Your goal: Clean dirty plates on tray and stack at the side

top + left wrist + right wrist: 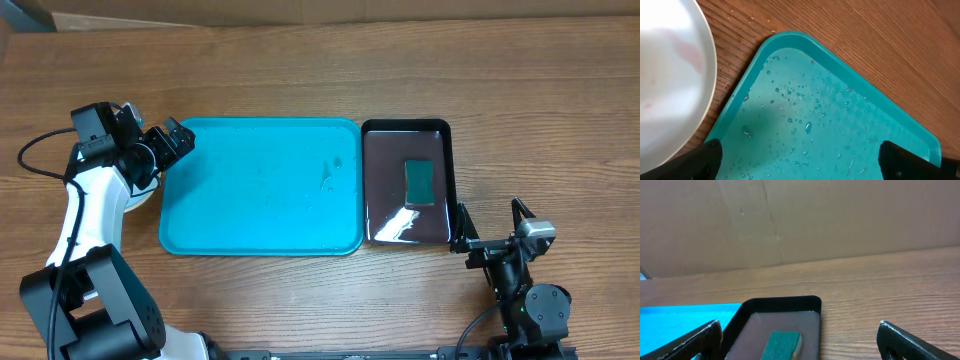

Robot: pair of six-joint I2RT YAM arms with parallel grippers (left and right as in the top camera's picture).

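The turquoise tray [260, 190] lies in the middle of the table, wet with water drops [805, 127] and with no plates on it. A white plate [670, 75] with a faint pinkish mark sits on the table just off the tray's left edge, and from overhead it shows as a pale sliver [143, 196] under my left arm. How many plates lie there I cannot tell. My left gripper [170, 148] hovers open over the tray's far left corner [800, 162], holding nothing. My right gripper [490, 225] stands open near the front right [799, 337], also holding nothing.
A glossy black tray [378, 215] holding water and a green sponge [420, 181] sits against the blue tray's right side. The sponge [782, 345] lies just ahead of my right gripper. A cardboard wall [790, 220] backs the table.
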